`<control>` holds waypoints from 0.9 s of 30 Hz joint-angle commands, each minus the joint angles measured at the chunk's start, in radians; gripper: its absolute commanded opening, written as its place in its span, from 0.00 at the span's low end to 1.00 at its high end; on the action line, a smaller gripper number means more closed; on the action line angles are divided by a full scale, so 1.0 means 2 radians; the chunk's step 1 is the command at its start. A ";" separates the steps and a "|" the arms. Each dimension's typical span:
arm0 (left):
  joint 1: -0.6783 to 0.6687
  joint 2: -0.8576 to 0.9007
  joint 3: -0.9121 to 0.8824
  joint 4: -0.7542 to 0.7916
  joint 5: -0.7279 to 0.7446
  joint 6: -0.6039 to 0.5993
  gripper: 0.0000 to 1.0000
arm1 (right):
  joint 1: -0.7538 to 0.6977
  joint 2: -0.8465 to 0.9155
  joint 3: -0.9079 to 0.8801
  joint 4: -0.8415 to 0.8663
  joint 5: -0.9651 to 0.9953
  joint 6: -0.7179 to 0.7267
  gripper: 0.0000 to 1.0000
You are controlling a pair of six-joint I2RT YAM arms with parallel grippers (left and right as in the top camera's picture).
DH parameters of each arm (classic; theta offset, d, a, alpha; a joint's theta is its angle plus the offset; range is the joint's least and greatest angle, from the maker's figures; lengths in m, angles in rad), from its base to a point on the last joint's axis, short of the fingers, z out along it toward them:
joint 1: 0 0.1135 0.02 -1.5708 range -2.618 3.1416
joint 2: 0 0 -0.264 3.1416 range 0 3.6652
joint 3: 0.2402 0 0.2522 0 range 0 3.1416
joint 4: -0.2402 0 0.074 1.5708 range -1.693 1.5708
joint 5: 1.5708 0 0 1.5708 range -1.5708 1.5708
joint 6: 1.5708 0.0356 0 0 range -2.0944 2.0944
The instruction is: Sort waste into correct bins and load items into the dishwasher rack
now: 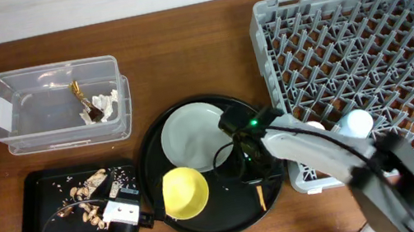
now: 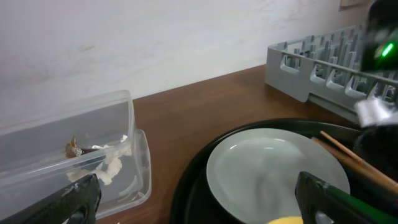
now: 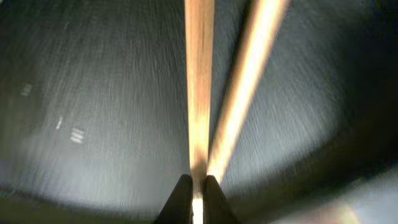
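My right gripper (image 3: 198, 186) is shut at the pair of wooden chopsticks (image 3: 200, 81), just above the round black tray; in the overhead view it (image 1: 241, 162) sits right of the grey plate (image 1: 189, 131), and one chopstick end (image 1: 262, 199) pokes out below it. The yellow bowl (image 1: 185, 192) stands on the same tray. My left gripper (image 2: 199, 208) is open and empty, over the shallow black tray (image 1: 38, 209) holding food scraps (image 1: 87, 197). The clear tub (image 1: 22, 104) holds the tissue (image 1: 107, 102) and the wrapper (image 1: 80, 90). The light-blue cup (image 1: 356, 121) stands in the grey rack (image 1: 362, 41).
The round black tray (image 1: 231, 212) lies between the shallow tray and the rack. A second pale cup (image 1: 315, 125) stands at the rack's front edge. My right arm crosses the rack's front left corner. In the left wrist view the plate (image 2: 267, 168) and tub (image 2: 124, 124) lie ahead.
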 commanded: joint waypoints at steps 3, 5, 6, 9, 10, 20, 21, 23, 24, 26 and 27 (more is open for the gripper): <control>0.003 -0.004 -0.006 0.002 0.005 0.008 0.99 | -0.022 -0.113 0.062 -0.047 0.129 -0.036 0.04; 0.003 -0.004 -0.006 0.002 0.006 0.008 0.99 | -0.042 -0.137 0.071 -0.043 0.171 -0.061 0.04; 0.003 -0.004 -0.006 0.002 0.005 0.008 0.99 | -0.056 -0.147 0.073 -0.034 0.194 -0.077 0.04; 0.003 -0.004 -0.006 0.002 0.006 0.008 0.99 | -0.115 -0.144 0.073 0.011 0.252 -0.150 0.04; 0.003 -0.004 -0.006 0.002 0.005 0.008 0.99 | -0.133 -0.138 0.073 0.028 0.251 -0.163 0.04; 0.003 -0.004 -0.006 0.002 0.006 0.008 0.99 | -0.195 -0.087 0.079 0.080 0.117 -0.241 0.32; 0.003 -0.004 -0.006 0.002 0.006 0.008 0.99 | -0.193 -0.091 0.083 0.067 0.114 -0.237 0.38; 0.003 -0.004 -0.006 0.002 0.005 0.008 0.99 | -0.193 -0.101 0.100 0.024 0.092 -0.215 0.42; 0.003 -0.004 -0.006 0.002 0.005 0.008 0.99 | -0.193 -0.106 0.109 -0.006 0.049 -0.212 0.42; 0.003 -0.004 -0.006 0.002 0.005 0.008 0.99 | -0.182 -0.110 0.112 -0.050 -0.048 -0.213 0.44; 0.003 -0.004 -0.006 0.002 0.005 0.008 0.99 | -0.173 -0.108 0.109 -0.064 -0.068 -0.212 0.44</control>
